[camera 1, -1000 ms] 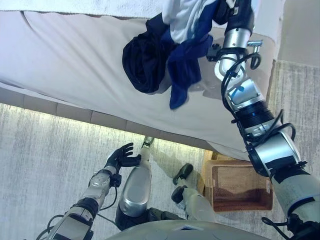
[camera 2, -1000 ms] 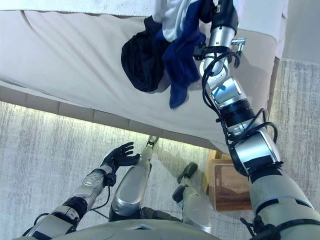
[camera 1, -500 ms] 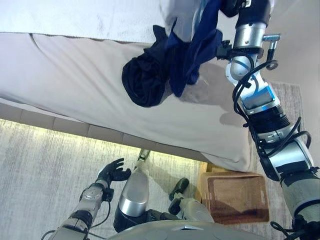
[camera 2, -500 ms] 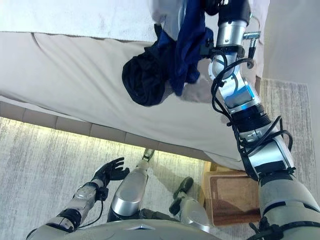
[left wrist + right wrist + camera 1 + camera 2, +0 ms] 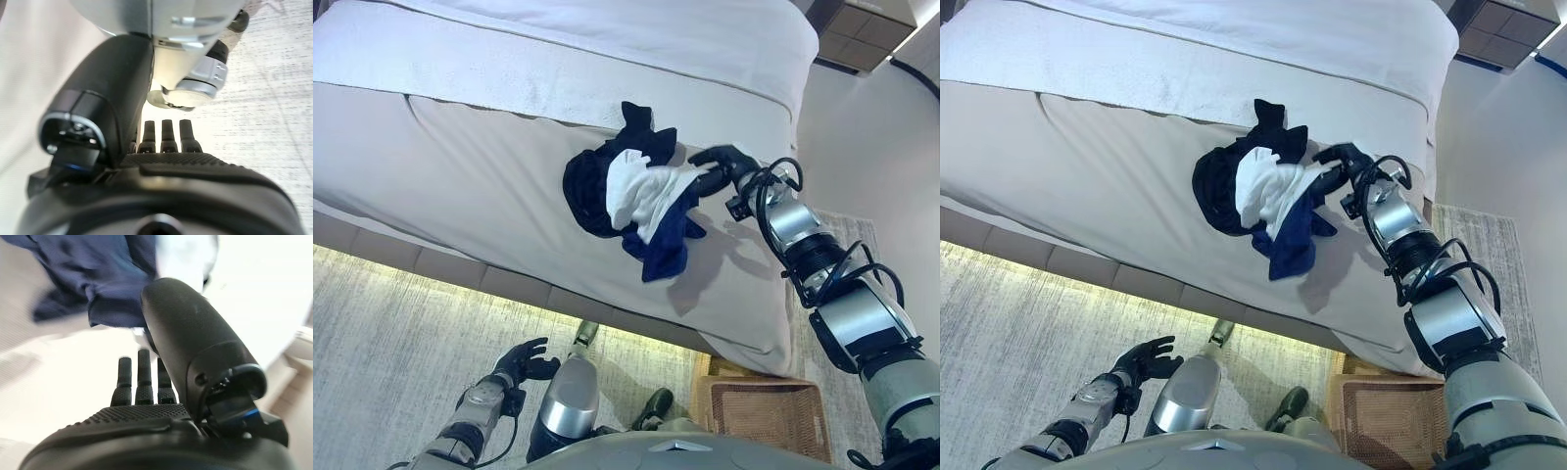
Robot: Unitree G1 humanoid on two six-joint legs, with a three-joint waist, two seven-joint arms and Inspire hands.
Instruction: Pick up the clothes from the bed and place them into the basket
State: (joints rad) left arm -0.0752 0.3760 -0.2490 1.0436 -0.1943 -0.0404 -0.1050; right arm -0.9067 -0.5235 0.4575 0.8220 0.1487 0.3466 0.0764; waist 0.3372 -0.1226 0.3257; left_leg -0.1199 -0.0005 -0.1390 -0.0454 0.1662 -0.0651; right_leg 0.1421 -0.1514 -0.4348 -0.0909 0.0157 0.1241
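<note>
A heap of clothes lies on the beige bed: a dark navy bundle, with a white garment and a blue one draped from it. My right hand is at the heap's right edge, curled on the end of the white and blue clothes. In the right wrist view the blue cloth hangs just past the thumb. The wicker basket stands on the floor by the bed's near right corner. My left hand hangs low over the carpet, open and holding nothing.
A white sheet covers the far part of the bed. A dark nightstand stands beyond the bed's right corner. Grey carpet runs along the near side of the bed.
The camera has tilted, so more of the bed shows. My right hand, now letting go of the white and blue clothes, has come down from high over the dark bundle to beside it.
</note>
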